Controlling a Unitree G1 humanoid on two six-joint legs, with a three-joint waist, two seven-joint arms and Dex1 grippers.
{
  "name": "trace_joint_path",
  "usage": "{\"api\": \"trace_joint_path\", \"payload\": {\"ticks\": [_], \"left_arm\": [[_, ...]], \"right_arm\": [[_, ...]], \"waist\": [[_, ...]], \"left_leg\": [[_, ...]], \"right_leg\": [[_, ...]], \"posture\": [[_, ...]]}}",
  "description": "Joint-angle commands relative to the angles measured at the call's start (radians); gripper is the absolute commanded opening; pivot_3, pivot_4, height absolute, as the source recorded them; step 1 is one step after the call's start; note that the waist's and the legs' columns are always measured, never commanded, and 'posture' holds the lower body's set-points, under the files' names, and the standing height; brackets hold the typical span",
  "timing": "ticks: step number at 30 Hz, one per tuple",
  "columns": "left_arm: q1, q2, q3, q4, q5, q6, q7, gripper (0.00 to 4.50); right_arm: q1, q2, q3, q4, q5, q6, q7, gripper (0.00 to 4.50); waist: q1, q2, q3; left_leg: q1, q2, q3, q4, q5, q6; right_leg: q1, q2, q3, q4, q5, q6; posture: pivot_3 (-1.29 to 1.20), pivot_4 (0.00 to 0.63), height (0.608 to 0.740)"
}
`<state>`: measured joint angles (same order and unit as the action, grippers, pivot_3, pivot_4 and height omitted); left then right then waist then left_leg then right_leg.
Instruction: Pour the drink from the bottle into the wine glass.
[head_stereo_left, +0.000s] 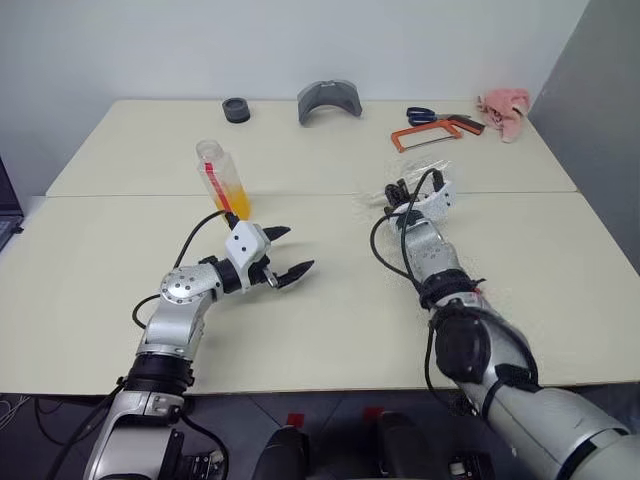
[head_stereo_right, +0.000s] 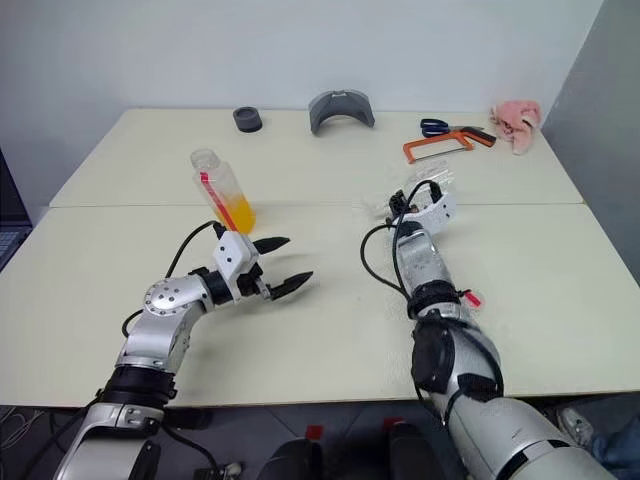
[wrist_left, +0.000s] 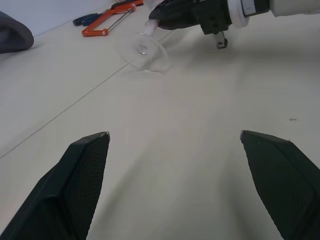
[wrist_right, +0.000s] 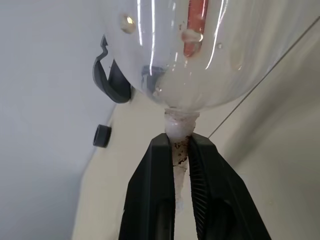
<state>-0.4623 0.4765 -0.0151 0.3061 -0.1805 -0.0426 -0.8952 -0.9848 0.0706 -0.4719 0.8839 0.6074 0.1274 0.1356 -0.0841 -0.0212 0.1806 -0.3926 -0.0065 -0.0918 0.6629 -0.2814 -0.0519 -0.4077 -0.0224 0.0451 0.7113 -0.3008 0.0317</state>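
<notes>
Right hand pinches the thin stem of the wine glass tight between its two black fingers. It holds the glass tipped over on its side, on the right part of the desk, a bit far from the robot. Left hand is spread wide with nothing in it, low over the desk on the left. Just past it, farther away, stands the bottle, leaning a little, with no cap on it. Orange drink fills its bottom part. Far back lie an orange saw, blue scissors and a pink cloth.
</notes>
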Motion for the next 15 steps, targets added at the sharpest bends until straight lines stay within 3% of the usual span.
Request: {"api": "trace_joint_path", "payload": {"ticks": [1,8,15], "left_arm": [[-0.021,-0.006,-0.002,-0.012,-0.004,-0.003,0.003,4.5],[-0.034,-0.015,-0.007,-0.005,-0.002,-0.005,0.002,4.5],[-0.039,-0.021,-0.015,-0.004,-0.002,-0.006,0.003,4.5]], "right_arm": [[0.086,0.003,0.125,-0.243,-0.084,0.038,0.015,0.14],[0.328,-0.058,0.337,-0.65,-0.243,0.073,0.036,0.14],[0.47,-0.124,0.473,-0.799,-0.413,-0.027,0.066,0.13]], "waist": [[0.0,0.0,0.0],[0.001,0.0,0.0],[0.001,0.0,0.0]], "left_leg": [[0.0,0.0,0.0,0.0,0.0,0.0],[-0.001,-0.001,-0.002,0.0,0.0,0.0],[0.0,0.0,-0.002,0.0,0.0,0.0]], "right_leg": [[0.0,0.0,0.0,0.0,0.0,0.0],[-0.001,0.0,-0.001,0.0,0.0,0.0],[-0.001,0.001,-0.001,0.0,0.0,0.0]], "posture": [[0.0,0.15,0.74],[0.0,0.15,0.74],[0.0,0.15,0.74]]}}
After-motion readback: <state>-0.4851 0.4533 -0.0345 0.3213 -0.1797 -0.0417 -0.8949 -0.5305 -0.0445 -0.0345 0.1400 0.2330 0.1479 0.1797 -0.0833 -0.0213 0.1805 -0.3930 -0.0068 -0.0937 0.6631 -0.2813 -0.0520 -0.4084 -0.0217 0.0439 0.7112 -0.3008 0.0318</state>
